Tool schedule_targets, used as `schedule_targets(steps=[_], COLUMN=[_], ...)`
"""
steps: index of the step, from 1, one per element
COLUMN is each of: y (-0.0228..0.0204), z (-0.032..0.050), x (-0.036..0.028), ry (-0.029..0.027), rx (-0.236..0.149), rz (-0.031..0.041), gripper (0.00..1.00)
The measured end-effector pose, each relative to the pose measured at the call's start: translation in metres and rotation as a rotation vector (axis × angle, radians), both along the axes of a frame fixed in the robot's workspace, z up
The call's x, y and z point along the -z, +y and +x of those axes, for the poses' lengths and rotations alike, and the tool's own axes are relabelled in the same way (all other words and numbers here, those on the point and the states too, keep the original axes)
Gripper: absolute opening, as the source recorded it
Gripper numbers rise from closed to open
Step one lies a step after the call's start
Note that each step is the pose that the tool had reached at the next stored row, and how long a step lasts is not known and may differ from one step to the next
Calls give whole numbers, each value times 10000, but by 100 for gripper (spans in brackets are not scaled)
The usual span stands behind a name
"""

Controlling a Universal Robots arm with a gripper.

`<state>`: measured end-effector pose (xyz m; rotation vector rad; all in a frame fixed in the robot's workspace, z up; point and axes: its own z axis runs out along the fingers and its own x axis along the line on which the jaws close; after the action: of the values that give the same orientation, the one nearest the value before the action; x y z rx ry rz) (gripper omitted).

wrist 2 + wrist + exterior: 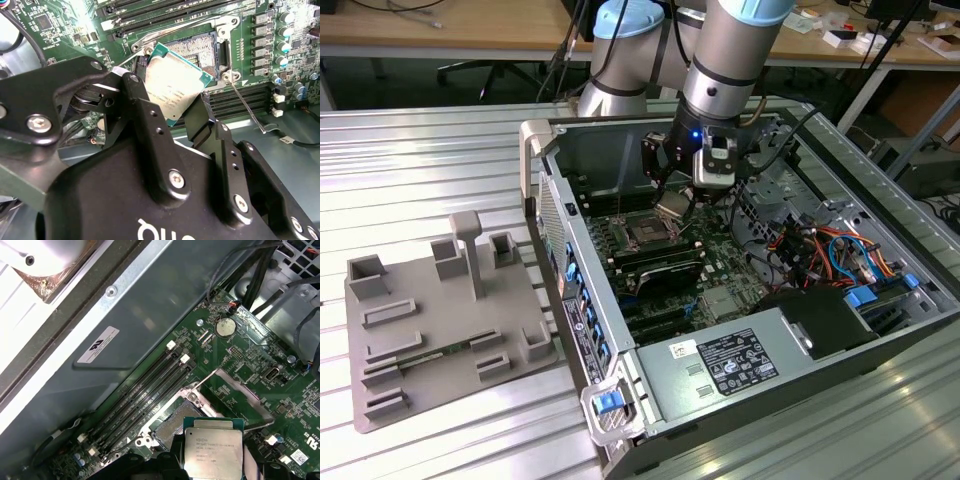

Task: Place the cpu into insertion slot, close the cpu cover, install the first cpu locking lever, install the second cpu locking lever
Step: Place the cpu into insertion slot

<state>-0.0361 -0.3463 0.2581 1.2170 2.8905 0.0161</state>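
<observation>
My gripper (pixel 673 203) is shut on the cpu (pixel 672 208), a flat square chip with a silver top, and holds it tilted just above the insertion slot (pixel 647 232) inside the open computer case. In the second wrist view the cpu (pixel 172 90) sits between my two black fingers (pixel 145 120), over the near corner of the insertion slot (pixel 197 50). In the first wrist view the cpu (pixel 213 447) hangs beside the bare insertion slot (pixel 172 427). The cpu cover (pixel 245 391), a thin silver frame, is swung open off the slot. One thin locking lever (pixel 247 107) stands released beside the slot.
Long black memory slots (pixel 145 390) run alongside the socket. Coloured cables (pixel 820 250) and a power supply (pixel 740 360) fill the case on the exterior view's right. The tall case wall (pixel 610 150) stands behind. A grey fixture tray (pixel 430 310) lies on the table to the exterior view's left.
</observation>
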Motion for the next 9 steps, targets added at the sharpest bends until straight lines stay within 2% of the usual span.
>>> schedule_targets(steps=[9], y=[0], z=[0], x=[4], ry=[1], rx=[125], rz=[-4], gripper=[55])
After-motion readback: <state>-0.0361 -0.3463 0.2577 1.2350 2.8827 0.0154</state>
